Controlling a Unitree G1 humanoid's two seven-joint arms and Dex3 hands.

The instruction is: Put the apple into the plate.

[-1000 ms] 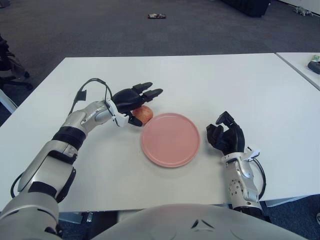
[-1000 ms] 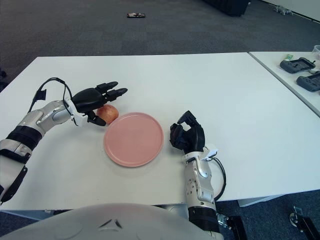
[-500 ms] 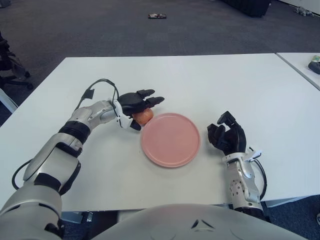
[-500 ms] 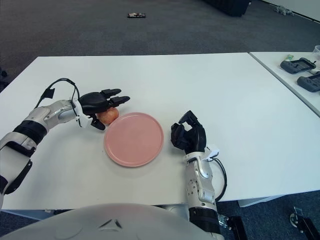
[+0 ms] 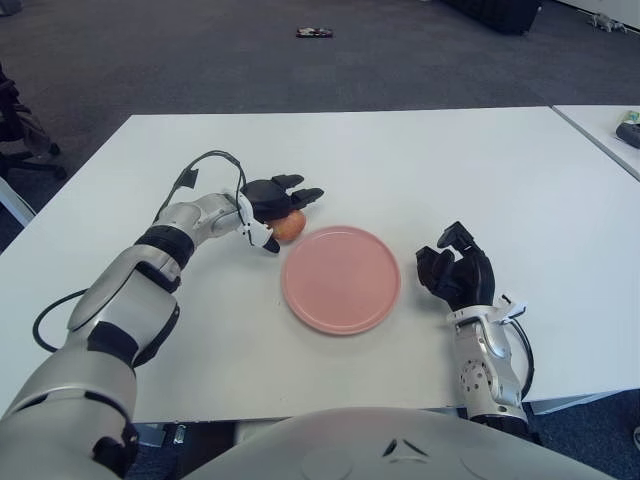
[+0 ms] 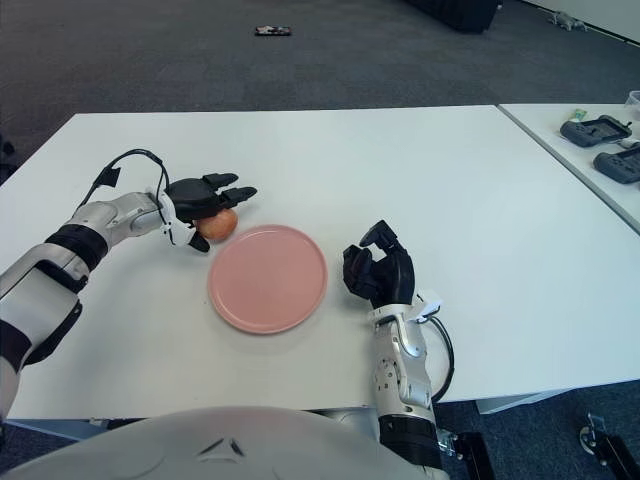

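Note:
A red-yellow apple [image 5: 291, 228] lies on the white table [image 5: 450, 170], just off the back-left rim of the empty pink plate [image 5: 341, 280]. My left hand [image 5: 272, 195] lies over the apple: the fingers stretch across its top and the thumb reaches down its near-left side, not clenched around it. The apple rests on the table. My right hand [image 5: 455, 275] stands idle to the right of the plate, fingers curled, holding nothing.
A second table at the right carries black devices [image 6: 600, 130]. A small dark object [image 5: 313, 32] lies on the carpet far behind. A chair base [image 5: 20, 135] stands off the table's left edge.
My left hand has sunk lower and settled over the apple, the forearm dropping toward the table. The apple, the plate and the right hand have stayed put.

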